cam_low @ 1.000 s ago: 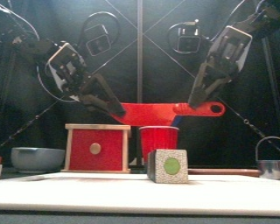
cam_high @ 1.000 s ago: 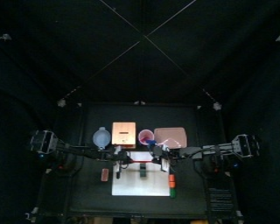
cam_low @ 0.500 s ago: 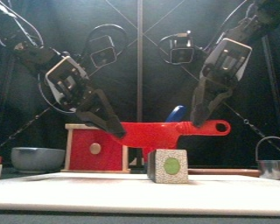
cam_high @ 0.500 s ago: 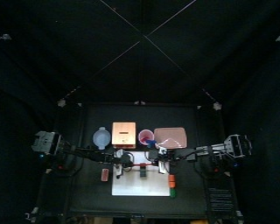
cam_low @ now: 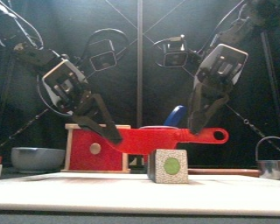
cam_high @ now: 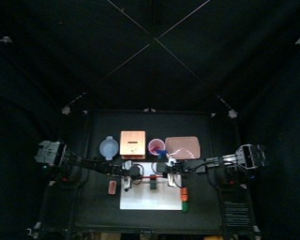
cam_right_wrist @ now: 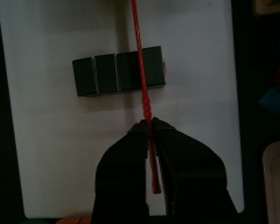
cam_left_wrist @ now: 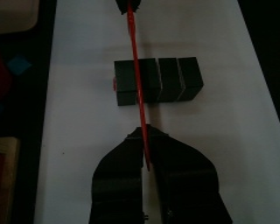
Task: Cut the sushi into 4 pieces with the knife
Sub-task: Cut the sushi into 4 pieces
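Note:
A red toy knife hangs level over the white cutting board, held at both ends. My left gripper is shut on its blade end and my right gripper is shut on its handle end. The dark green sushi roll stands on the board right under the blade; I cannot tell if they touch. In the left wrist view the knife shows as a thin red line across the roll, near one end block. In the right wrist view the knife likewise crosses the roll.
Behind the board stand the wooden box with a red drawer front, the blue-grey bowl at the left, and a red cup with a blue knife. The metal pail is at the right. The pink tray lies at the back.
Both grippers have come down with the red knife, from well above the roll to just over its top. The blue knife in the cup now shows behind it.

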### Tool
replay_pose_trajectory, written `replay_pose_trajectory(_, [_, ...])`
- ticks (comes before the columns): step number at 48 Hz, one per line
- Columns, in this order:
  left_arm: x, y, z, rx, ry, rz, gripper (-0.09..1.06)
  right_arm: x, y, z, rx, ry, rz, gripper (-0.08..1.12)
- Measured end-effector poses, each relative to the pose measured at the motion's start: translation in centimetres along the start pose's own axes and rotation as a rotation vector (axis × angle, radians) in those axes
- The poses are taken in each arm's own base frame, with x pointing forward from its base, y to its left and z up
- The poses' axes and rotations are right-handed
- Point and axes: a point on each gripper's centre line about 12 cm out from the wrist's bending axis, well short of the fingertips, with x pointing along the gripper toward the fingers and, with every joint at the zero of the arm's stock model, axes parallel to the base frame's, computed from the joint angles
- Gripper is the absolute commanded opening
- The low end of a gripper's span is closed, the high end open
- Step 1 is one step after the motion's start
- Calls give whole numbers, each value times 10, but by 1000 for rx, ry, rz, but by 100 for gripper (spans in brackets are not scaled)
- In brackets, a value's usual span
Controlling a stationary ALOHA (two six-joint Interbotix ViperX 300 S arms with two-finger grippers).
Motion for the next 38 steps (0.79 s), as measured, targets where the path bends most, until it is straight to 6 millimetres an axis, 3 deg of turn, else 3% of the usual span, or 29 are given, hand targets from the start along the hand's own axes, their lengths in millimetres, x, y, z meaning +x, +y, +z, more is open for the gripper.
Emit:
replay_pose_trajectory(16, [-7, 0, 13, 31, -40, -6, 40, -21, 0, 6, 0, -54, 3, 34])
replay_pose_trajectory(38, [11, 8, 6, 45, -5, 9, 40, -13, -8, -9, 16, -13, -11, 34])
